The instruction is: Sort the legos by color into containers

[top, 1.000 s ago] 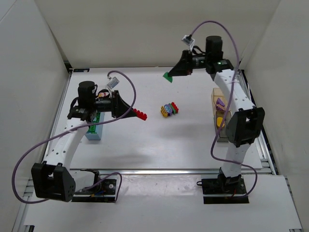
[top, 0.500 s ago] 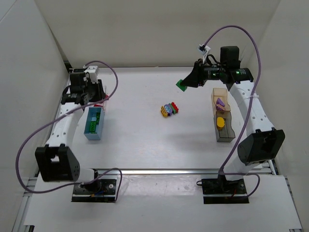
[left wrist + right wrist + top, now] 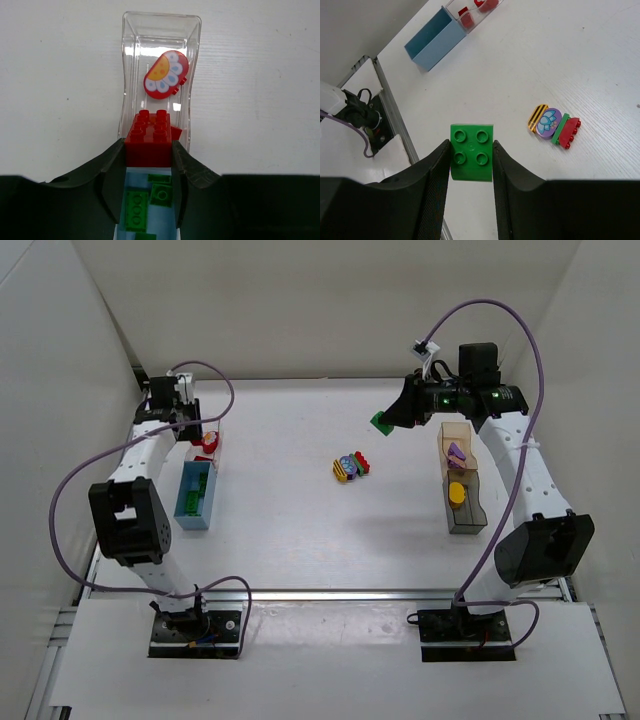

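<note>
— Left gripper (image 3: 149, 152) pinched on a red brick (image 3: 150, 136), over the near end of the clear container (image 3: 160, 22). Right gripper (image 3: 471, 167) pinched on a green brick (image 3: 471, 145), high above the table (image 3: 545, 60).
— Handling?
— Probably light, stiff, slick-walled. Best squeezed across flat sides, studs up, as here.
— Looks?
— Glossy, sharp-edged; green one square, four studs. Loose on the table: a mixed stack (image 3: 554, 125), yellow, purple, green, red.
</note>
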